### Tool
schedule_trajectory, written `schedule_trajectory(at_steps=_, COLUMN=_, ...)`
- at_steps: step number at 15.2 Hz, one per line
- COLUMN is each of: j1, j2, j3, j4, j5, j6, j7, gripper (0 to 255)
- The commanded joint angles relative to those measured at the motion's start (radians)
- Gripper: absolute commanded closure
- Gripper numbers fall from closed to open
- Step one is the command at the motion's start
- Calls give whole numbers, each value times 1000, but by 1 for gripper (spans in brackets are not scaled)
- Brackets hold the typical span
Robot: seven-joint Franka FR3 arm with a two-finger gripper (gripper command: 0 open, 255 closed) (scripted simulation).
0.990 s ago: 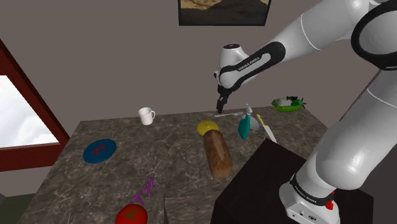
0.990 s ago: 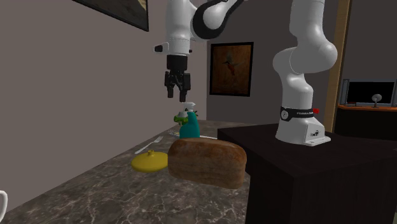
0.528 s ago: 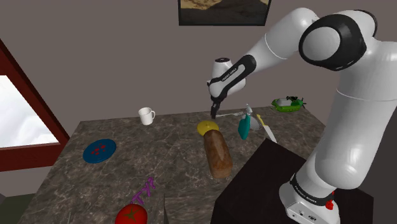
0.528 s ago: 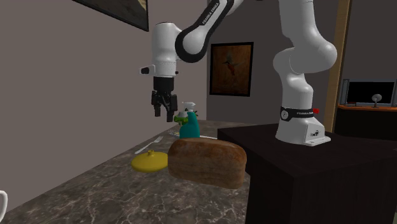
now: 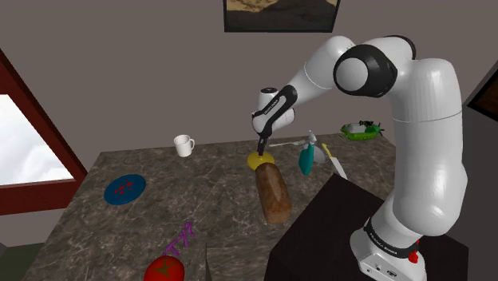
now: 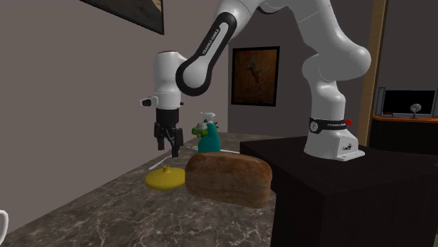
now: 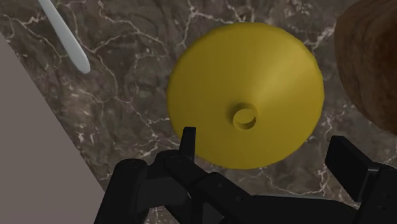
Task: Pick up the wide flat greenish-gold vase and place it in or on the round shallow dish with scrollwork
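Gripper in the shoulder view hangs just above the yellow-gold vase, which sits just beside the loaf. Second exterior view: vase directly beneath, a gap between. Wrist view: fingers stand apart, empty, the vase's small neck just ahead of them
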Motion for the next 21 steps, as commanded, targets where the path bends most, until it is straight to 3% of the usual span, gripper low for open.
schedule_trajectory(at_steps=1, j1=-4, j2=32, j3=5, j4=18, j5=4, j6=14, j7=-5, gripper=0)
schedule_trajectory(at_steps=6, j1=-12, j2=101, j3=12, j4=40, j5=11, j6=62, j7=-10, gripper=0)
schedule_trajectory(at_steps=14, j1=-12, j2=101, j3=13, j4=40, j5=11, j6=62, j7=-10, gripper=0)
schedule_trajectory(at_steps=15, j1=-12, j2=101, j3=13, j4=40, j5=11, j6=62, j7=-10, gripper=255)
schedule_trajectory(at_steps=21, j1=-12, j2=101, j3=13, j4=40, j5=11, j6=61, j7=-10, gripper=255)
